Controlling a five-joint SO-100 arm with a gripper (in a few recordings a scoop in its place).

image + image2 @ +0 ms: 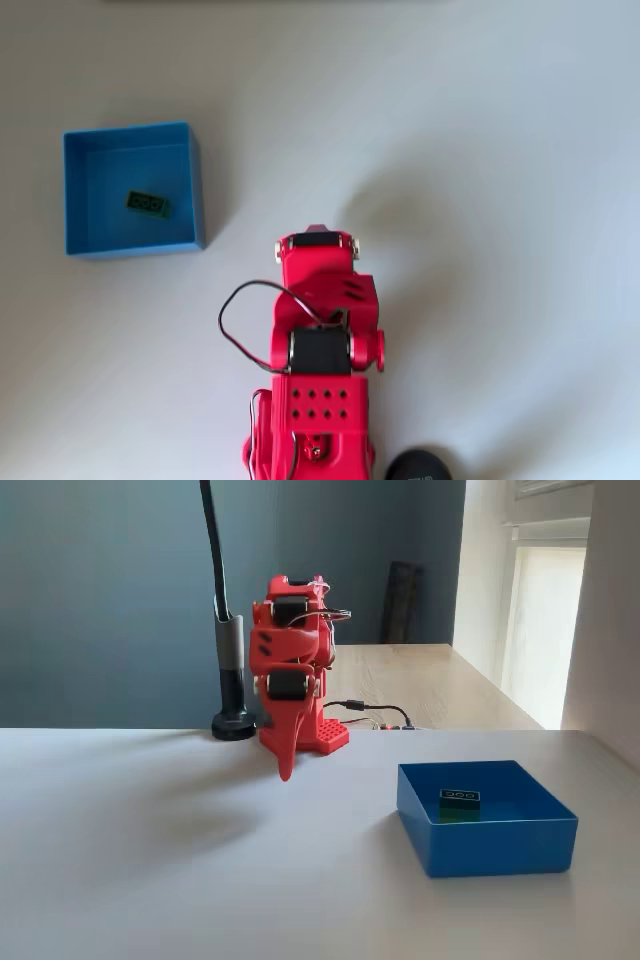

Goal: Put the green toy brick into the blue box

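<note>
Overhead view first, reading from the left: the blue box (134, 190) sits on the white table (480, 150), well apart from me. Inside it, on the flat blue bottom a little right of the middle, lies the green toy brick (146, 203), slightly skewed to the walls, hollow underside up, touching none of the walls. Further right and lower stands my red arm (318, 360), folded up over its base, with a black cable (232, 320) looping out on its left side. A round black foot (420, 466) shows at the bottom edge, just right of my base.

From the fixed view, left to right: a black gooseneck stand (230, 680) rises beside my arm at the far side of the table. My gripper (287, 765) hangs point-down from the folded arm, its tip just above the tabletop, holding nothing. My fingers read as one tapered red wedge, pressed together as far as I can see. Right of me, nearer the camera, sits the blue box (490, 845), and the brick (460, 797) rests on its floor toward the back wall.
</note>
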